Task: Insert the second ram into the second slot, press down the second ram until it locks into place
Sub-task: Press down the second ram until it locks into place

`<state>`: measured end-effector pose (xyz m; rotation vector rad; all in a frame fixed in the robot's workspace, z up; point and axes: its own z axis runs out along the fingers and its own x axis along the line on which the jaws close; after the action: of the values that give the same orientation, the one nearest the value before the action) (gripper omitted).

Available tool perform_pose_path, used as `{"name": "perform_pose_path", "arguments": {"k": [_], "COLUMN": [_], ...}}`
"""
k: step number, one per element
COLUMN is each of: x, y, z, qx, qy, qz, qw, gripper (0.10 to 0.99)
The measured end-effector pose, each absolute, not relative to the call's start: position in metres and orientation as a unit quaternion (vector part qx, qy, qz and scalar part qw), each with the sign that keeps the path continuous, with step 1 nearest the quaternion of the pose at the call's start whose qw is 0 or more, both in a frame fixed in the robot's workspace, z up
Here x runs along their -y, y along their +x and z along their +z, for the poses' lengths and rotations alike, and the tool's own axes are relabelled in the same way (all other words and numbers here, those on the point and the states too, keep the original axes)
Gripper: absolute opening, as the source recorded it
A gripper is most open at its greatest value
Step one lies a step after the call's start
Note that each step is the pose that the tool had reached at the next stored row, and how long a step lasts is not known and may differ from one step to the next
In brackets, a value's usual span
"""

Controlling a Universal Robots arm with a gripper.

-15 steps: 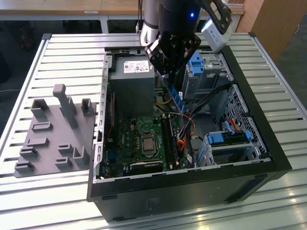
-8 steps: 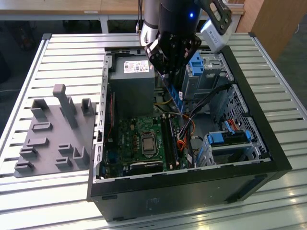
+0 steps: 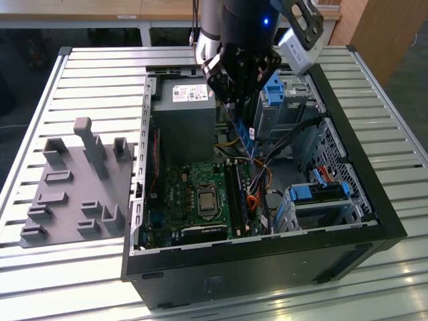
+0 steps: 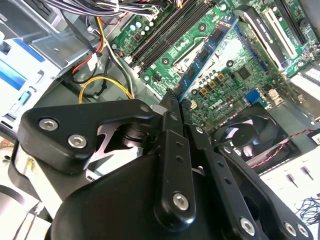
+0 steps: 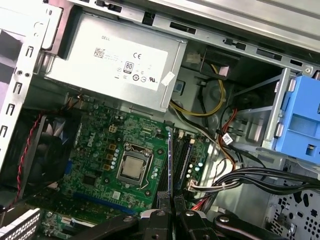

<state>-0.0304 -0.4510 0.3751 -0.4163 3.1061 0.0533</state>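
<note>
The black pincer (image 4: pixel 172 102) was clamped on one end of the long, thin blue circuit-board strip of the second ram (image 4: pixel 207 47), holding it over the green motherboard (image 5: pixel 100 150) inside the open black computer case (image 3: pixel 374 200) on the slatted metal desk (image 3: pixel 100 73). Looked to me like it hung just above the black memory slots (image 5: pixel 182 155) and wasn't seated, so seating it and pressing it down were both yet to do.

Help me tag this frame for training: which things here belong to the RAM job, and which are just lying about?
Part of the job:
- tool, shut on the second ram
- memory slots on the motherboard

Just lying about:
- power supply
- fan
- blue drive caddy
- grey holder block
</note>
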Motion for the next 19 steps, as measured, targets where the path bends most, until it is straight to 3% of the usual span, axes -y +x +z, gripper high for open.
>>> {"name": "perform_pose_path", "arguments": {"k": [19], "x": [0.4510], "y": [-0.0304], "z": [0.3740], "qx": [-0.997], "qy": [-0.070], "qz": [0.014], "qw": [0.004], "gripper": [0.137]}}
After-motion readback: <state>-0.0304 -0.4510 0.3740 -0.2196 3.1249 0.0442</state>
